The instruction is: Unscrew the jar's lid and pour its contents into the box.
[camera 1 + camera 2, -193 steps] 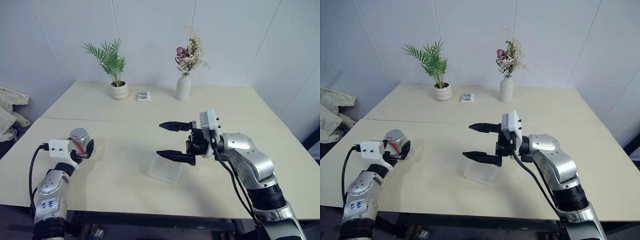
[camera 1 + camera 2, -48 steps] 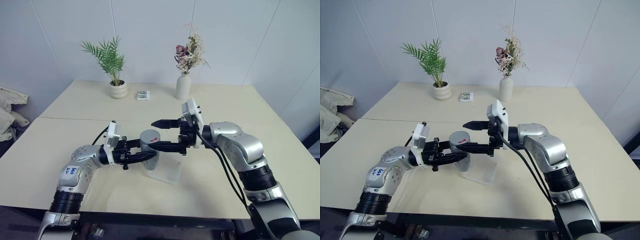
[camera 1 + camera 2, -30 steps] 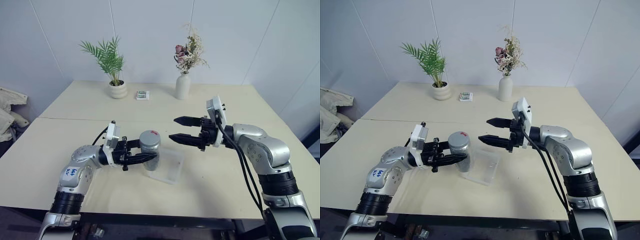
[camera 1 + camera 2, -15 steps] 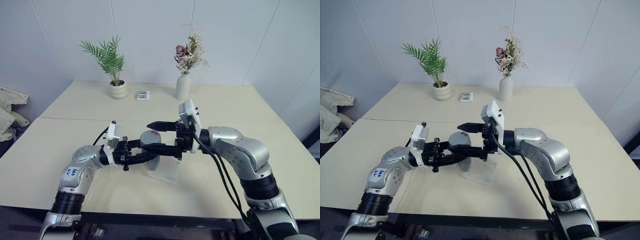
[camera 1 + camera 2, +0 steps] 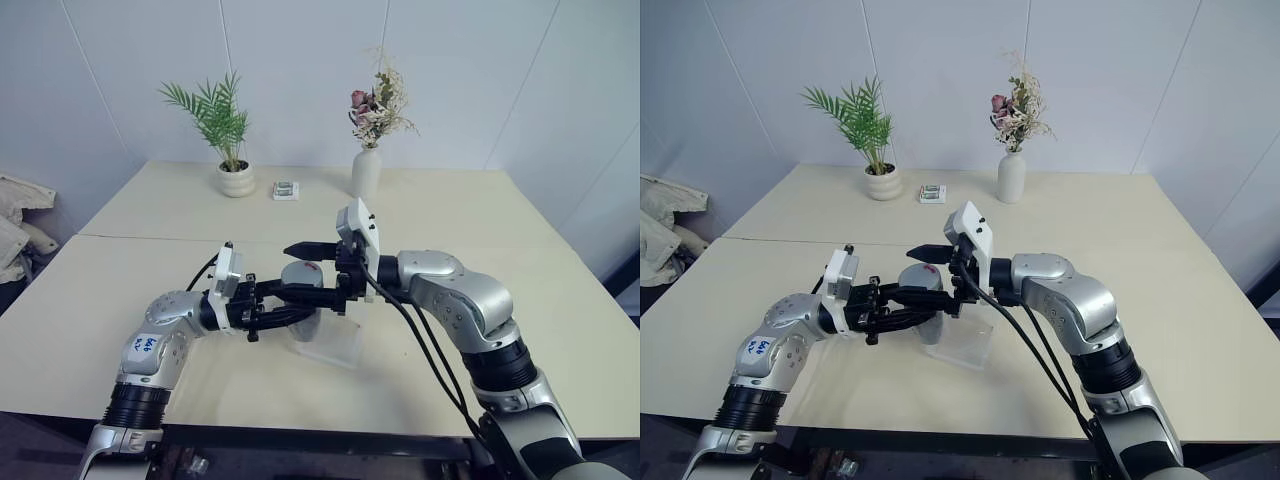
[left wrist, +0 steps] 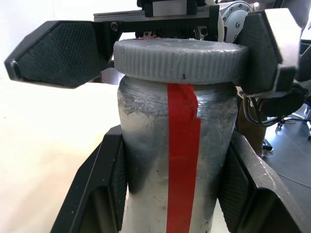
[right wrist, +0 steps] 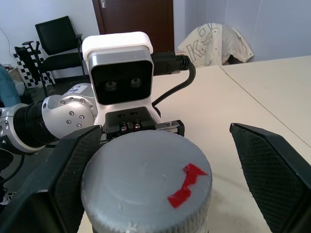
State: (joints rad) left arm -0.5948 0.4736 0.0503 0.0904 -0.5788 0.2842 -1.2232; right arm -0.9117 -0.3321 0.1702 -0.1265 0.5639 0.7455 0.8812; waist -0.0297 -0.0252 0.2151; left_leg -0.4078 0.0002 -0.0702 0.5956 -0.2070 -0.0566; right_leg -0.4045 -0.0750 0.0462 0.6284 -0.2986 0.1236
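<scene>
swung back in from our right, our right gripper (image 5: 312, 270) now straddles the lid (image 7: 146, 182) with jaws spread, while our left gripper (image 6: 170, 194) pinches the upright jar (image 6: 177, 165) above the box (image 5: 335, 345).

Very little lettering can be read. A small white sticker (image 5: 146, 345) on the left forearm carries blue handwriting, but its characters are too small to make out. The pale jacket (image 7: 214, 44) draped over a chair beyond the table's edge bears large dark letters, of which only a "K" can be told; the rest is lost in folds. The tiny striped carton (image 5: 286, 189) near the table's far edge shows a pattern but no legible print. The red mark (image 7: 188, 191) on the lid (image 7: 146, 182) is plain tape, without writing.
</scene>
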